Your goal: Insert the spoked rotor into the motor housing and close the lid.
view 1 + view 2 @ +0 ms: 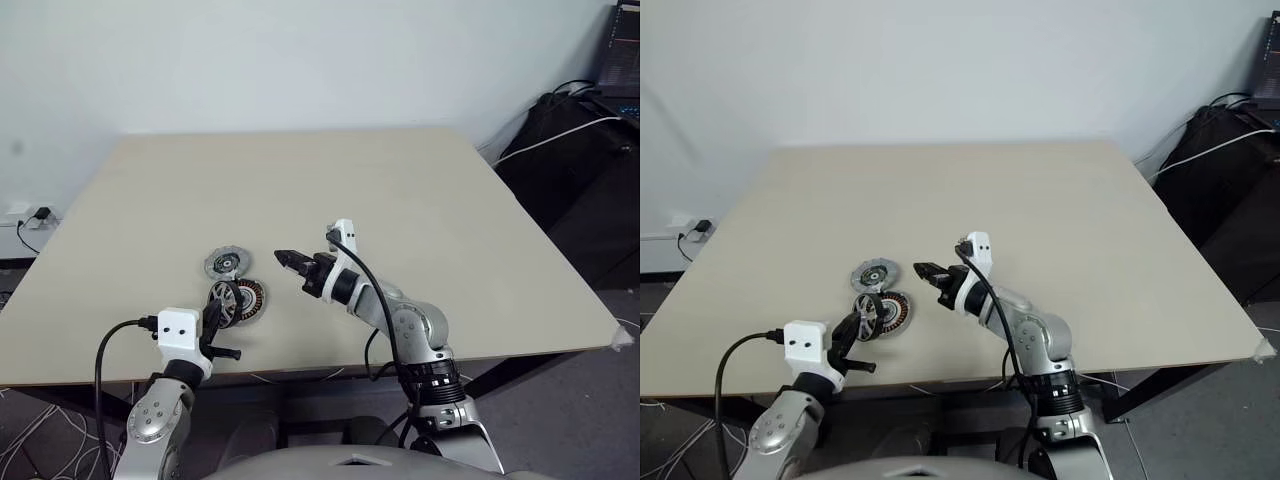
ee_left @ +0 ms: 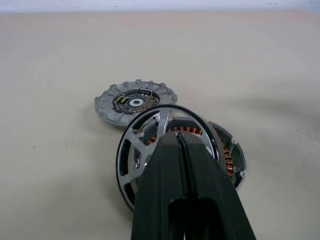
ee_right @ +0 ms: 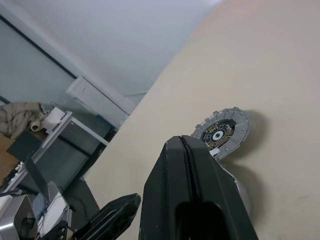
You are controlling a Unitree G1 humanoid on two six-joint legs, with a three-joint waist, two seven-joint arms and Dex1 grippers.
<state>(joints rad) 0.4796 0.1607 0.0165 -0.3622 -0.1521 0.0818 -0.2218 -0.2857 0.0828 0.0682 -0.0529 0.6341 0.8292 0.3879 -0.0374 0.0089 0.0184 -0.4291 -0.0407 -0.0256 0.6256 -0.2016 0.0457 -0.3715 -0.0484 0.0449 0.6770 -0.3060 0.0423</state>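
Left end effector (image 2: pixel 177 136) on the near side of tilted spoked rotor (image 2: pixel 150 145).

- No text, label, brand or number could be read anywhere — not on the lid (image 2: pixel 135 101), the spoked rotor (image 2: pixel 142 150) or the surface (image 1: pixel 420 190).

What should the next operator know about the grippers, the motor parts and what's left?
Left gripper: fingers together at the spoked rotor's rim; grip unclear.
Right gripper: shut, empty, hovering right of the parts.
Rotor stands tilted on edge against the motor housing, not seated.
Lid lies dark-centre face up on the table, just beyond.
Left: seat rotor, then close the lid.
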